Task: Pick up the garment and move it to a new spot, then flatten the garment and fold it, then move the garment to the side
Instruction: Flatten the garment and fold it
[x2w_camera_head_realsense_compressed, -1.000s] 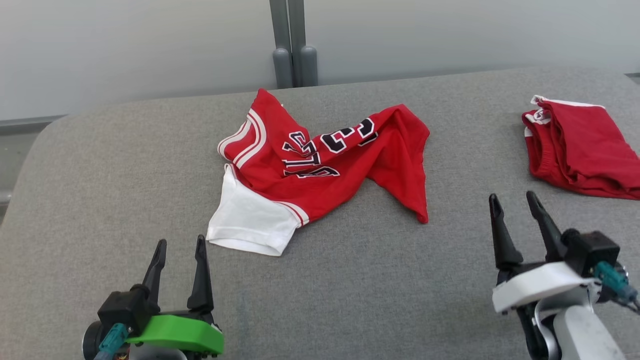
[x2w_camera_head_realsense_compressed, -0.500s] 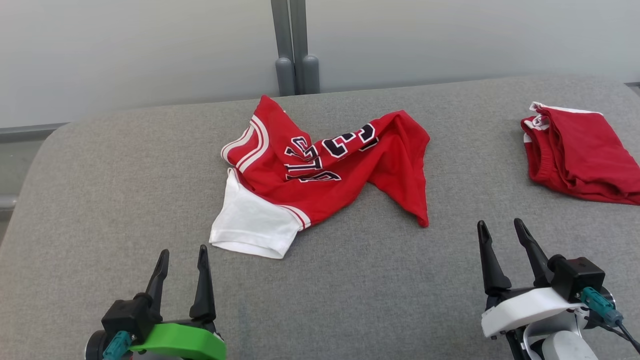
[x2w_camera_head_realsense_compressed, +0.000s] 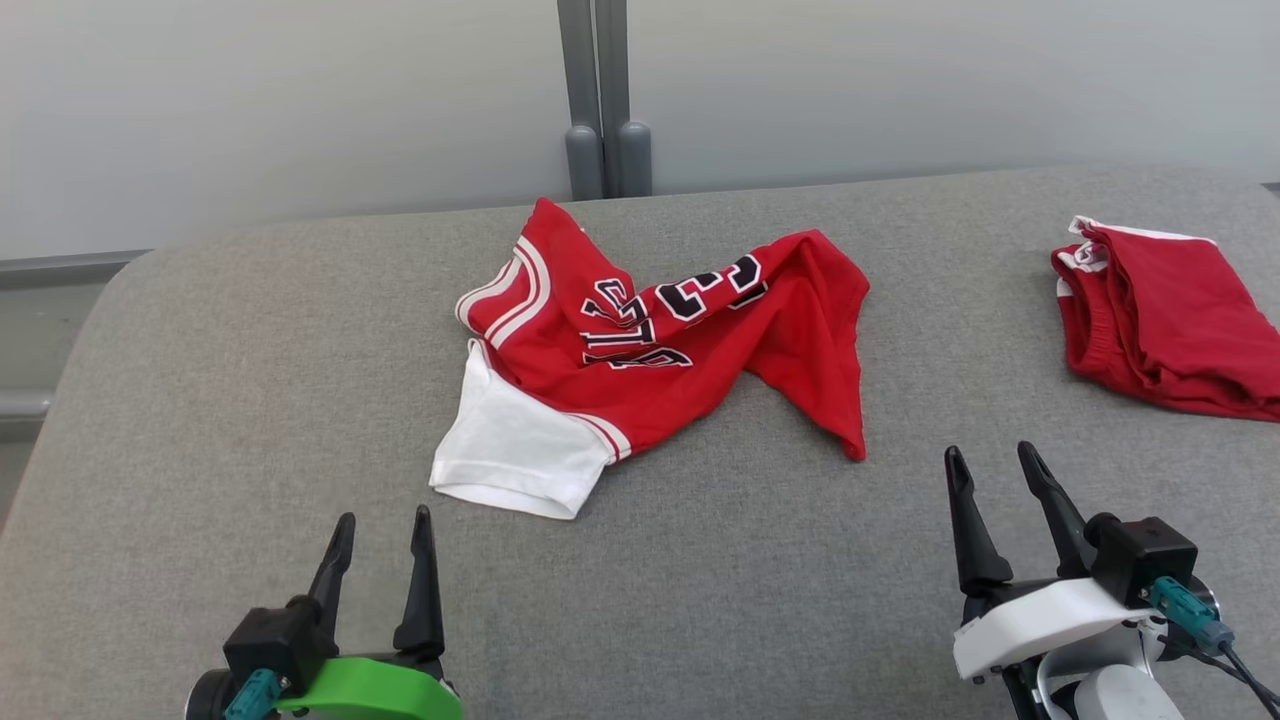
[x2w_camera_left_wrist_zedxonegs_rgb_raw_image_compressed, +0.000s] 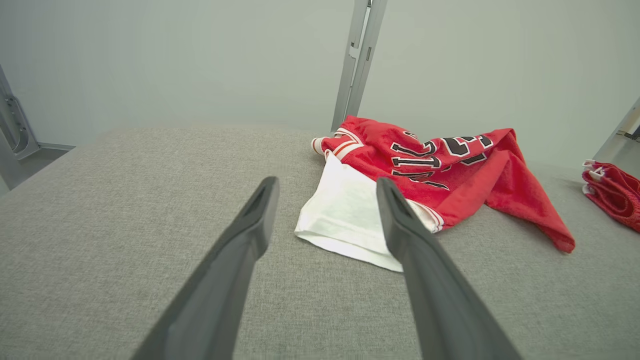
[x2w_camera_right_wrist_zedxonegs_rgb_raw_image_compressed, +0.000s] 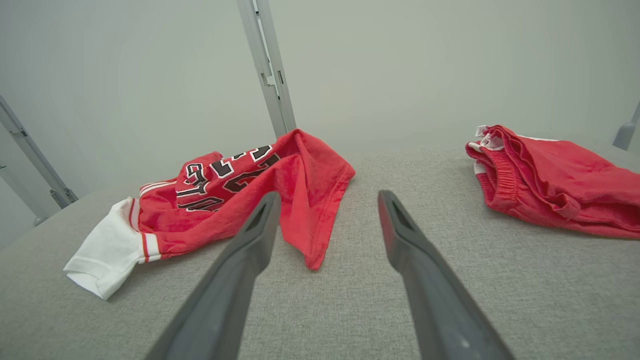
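Fabric of a grey woven kind is covering the broad padded surface (x2w_camera_head_realsense_compressed: 250, 400), which is curving down at its left edge. A pale blank wall (x2w_camera_head_realsense_compressed: 250, 100) is rising behind it, with a grey metal post (x2w_camera_head_realsense_compressed: 608, 100) standing at the middle.

A red basketball jersey (x2w_camera_head_realsense_compressed: 700, 350) is lying crumpled at the far middle of the surface, just in front of the post. Black characters outlined in white are showing across its folds. Its white sleeve (x2w_camera_head_realsense_compressed: 510, 450), edged with red and white trim, is spreading toward the near left, and one red corner is trailing to a point toward the near right. Folded red shorts (x2w_camera_head_realsense_compressed: 1170, 320) are sitting well apart at the far right.

The left gripper (x2w_camera_head_realsense_compressed: 384, 516) is pointing toward the sleeve, fingers spread wide and holding nothing. The right gripper (x2w_camera_head_realsense_compressed: 990, 452) is likewise gaping empty, near the trailing corner.
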